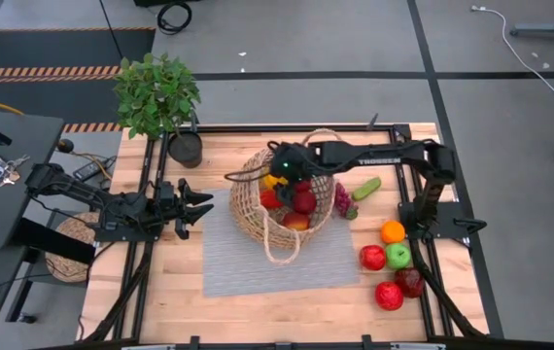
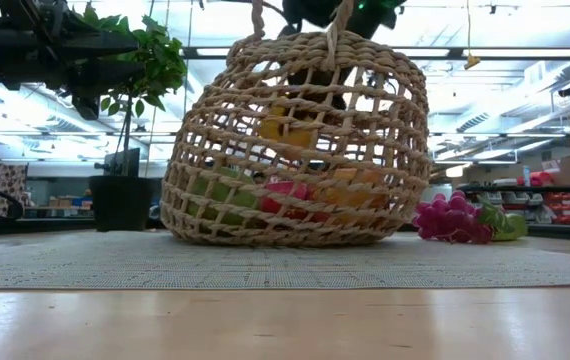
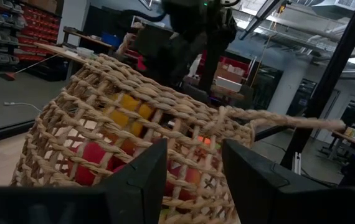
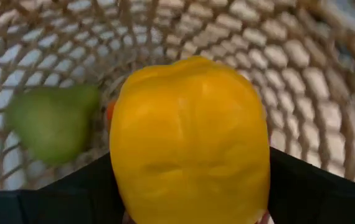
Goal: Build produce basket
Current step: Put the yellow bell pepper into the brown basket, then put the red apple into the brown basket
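Observation:
The tan wicker basket (image 1: 250,206) sits on a grey mat, tilted, with its loop handle (image 1: 279,255) lying toward the near edge. Red apples (image 1: 303,201) and a green pear (image 4: 53,121) lie inside it. My right gripper (image 1: 279,180) reaches over the basket's mouth and is shut on a yellow pepper (image 4: 190,137). My left gripper (image 1: 199,204) is open at the basket's left, its fingers (image 3: 140,180) pointing at the wicker wall (image 3: 103,124) without touching it. Grapes (image 1: 342,199), a cucumber (image 1: 365,189), an orange (image 1: 392,231) and several apples lie on the table's right. My right gripper pinches the yellow pepper between its two fingers (image 4: 302,186), one on each flank (image 4: 255,180). It comes from above, pointing down into the basket. The pepper (image 2: 285,125) hangs inside the basket, above the fruit on the bottom.
A black pot with a leafy plant (image 1: 186,148) stands at the far left corner. A red apple (image 1: 372,257), a green apple (image 1: 398,255) and two more red fruits (image 1: 389,295) sit near the right arm's base. Bare wood shows along the near edge (image 1: 258,316).

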Action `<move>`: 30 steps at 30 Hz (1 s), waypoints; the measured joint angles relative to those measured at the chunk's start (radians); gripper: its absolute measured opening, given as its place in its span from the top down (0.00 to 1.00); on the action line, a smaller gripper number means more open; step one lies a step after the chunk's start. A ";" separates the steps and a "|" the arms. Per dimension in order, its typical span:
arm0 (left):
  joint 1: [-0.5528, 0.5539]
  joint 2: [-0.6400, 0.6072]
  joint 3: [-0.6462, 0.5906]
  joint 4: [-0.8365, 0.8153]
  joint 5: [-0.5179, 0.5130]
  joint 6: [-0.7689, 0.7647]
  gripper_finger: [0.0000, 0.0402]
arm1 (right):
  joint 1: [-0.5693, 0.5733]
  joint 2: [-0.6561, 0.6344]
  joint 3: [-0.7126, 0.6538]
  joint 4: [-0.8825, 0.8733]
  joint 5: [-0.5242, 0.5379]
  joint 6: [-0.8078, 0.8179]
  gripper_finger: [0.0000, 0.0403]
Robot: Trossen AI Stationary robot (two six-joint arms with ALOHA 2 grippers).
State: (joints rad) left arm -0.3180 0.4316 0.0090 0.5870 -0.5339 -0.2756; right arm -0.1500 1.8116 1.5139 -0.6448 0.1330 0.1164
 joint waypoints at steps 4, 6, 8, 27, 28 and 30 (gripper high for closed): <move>0.000 0.000 0.000 0.000 0.000 0.000 0.60 | -0.014 0.020 0.002 0.079 -0.023 -0.055 0.23; 0.000 0.000 0.000 0.001 0.000 0.000 0.60 | -0.018 0.023 0.002 0.097 -0.049 -0.066 0.20; 0.000 0.000 0.000 0.000 0.000 0.000 0.60 | -0.021 0.021 0.002 0.136 -0.068 -0.069 0.17; 0.000 0.000 0.000 0.000 0.000 0.000 0.60 | 0.037 -0.202 0.079 -0.112 -0.020 -0.092 0.06; 0.000 0.000 0.000 0.000 0.000 0.000 0.60 | 0.045 -0.229 0.079 -0.140 -0.013 -0.088 0.07; 0.000 0.000 0.000 0.000 0.000 0.000 0.60 | 0.057 -0.284 0.078 -0.189 0.026 -0.072 0.08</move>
State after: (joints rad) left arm -0.3180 0.4314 0.0090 0.5873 -0.5336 -0.2752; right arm -0.0928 1.5281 1.5923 -0.8338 0.1590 0.0446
